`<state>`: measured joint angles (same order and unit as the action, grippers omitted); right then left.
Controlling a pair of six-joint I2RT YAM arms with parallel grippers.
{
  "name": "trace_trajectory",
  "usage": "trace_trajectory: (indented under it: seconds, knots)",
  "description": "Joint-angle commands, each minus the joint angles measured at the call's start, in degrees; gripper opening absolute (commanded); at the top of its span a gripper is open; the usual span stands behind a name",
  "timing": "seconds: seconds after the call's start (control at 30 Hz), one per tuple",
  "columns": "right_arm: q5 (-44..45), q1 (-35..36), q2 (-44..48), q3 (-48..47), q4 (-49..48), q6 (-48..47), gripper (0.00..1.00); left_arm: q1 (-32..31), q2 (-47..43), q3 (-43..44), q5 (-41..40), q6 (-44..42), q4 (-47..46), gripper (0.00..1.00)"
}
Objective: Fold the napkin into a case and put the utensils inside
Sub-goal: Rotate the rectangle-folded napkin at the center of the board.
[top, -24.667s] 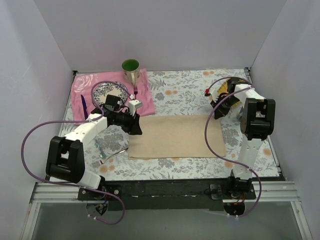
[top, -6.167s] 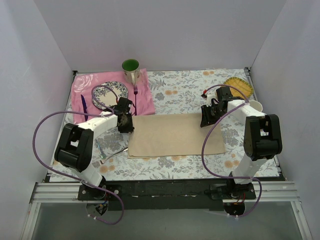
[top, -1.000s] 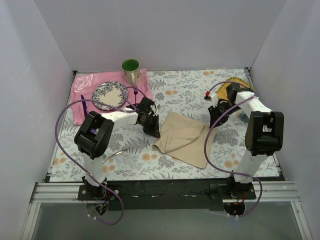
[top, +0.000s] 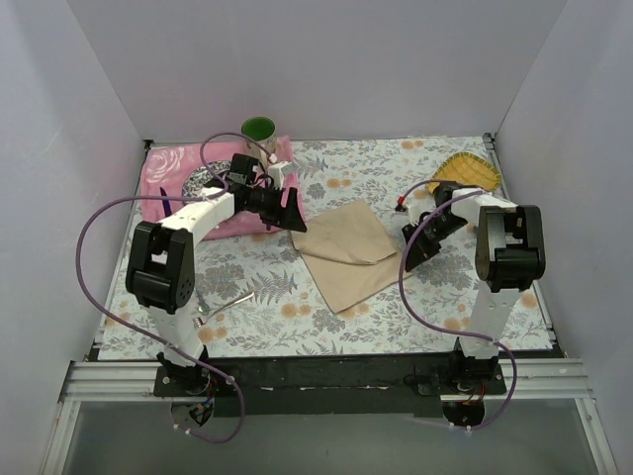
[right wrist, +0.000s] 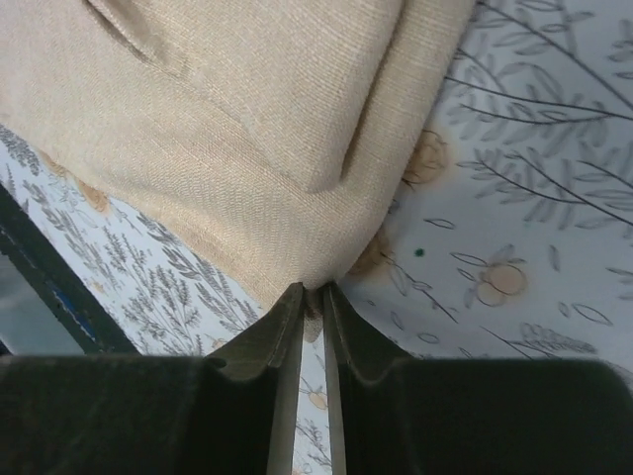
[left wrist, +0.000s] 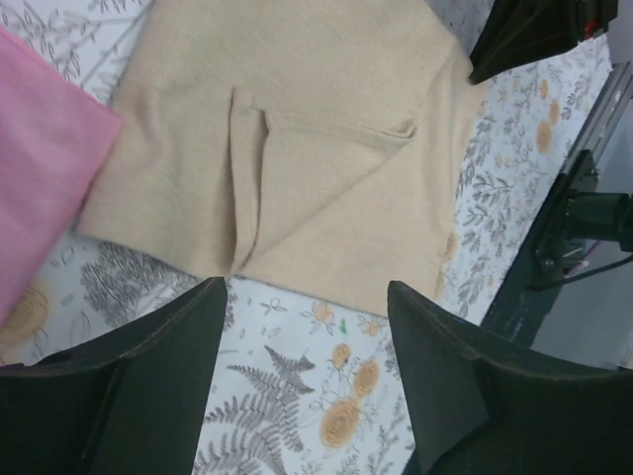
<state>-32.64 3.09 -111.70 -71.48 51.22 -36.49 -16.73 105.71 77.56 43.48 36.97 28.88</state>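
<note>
My right fingers (top: 412,254) are pressed together on the napkin (top: 348,255), pinching the corner that points away from the pink mat (top: 163,198). In the right wrist view that tip of cloth sits squeezed in the narrow slit between them. The napkin lies loosely folded on the flowered tabletop (top: 376,183), one corner just beside the pink mat's edge, with an upper layer lapped over the lower one along a raised crease. My left fingers (top: 294,220) stand wide apart and hold nothing. They hang above the end of the napkin nearest the pink mat, with the cloth spread below them.
</note>
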Motion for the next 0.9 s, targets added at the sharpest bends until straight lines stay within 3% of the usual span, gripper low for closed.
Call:
trace_trajectory:
  seconds: [0.0,0.17,0.3,0.5,0.7,0.87]
  knots:
    - [-3.03,3.14,1.22,3.79,0.10,-2.62,0.21,2.14,-7.43,-6.71,2.83,5.56,-3.21,0.65]
    - [-7.94,10.52,5.43,9.34,0.45,-4.90,0.21,2.93,-12.63,-12.34,1.51,3.03,-7.17,0.66]
    - [-10.43,10.98,9.12,8.65,5.19,-6.66,0.41,3.28,-12.99,-11.56,2.92,-4.70,-7.53,0.66]
    - [-12.00,3.42,11.15,-0.84,7.59,-0.71,0.59,2.15,-6.50,-6.03,9.34,-14.72,-6.39,0.65]
    - [-12.44,3.32,9.93,-1.12,-4.79,17.38,0.57,-1.46,3.60,3.20,4.96,-18.85,-4.46,0.63]
    - [-14.37,3.94,7.73,0.29,-8.59,22.51,0.53,-4.01,6.96,5.85,0.38,-22.90,-2.78,0.61]
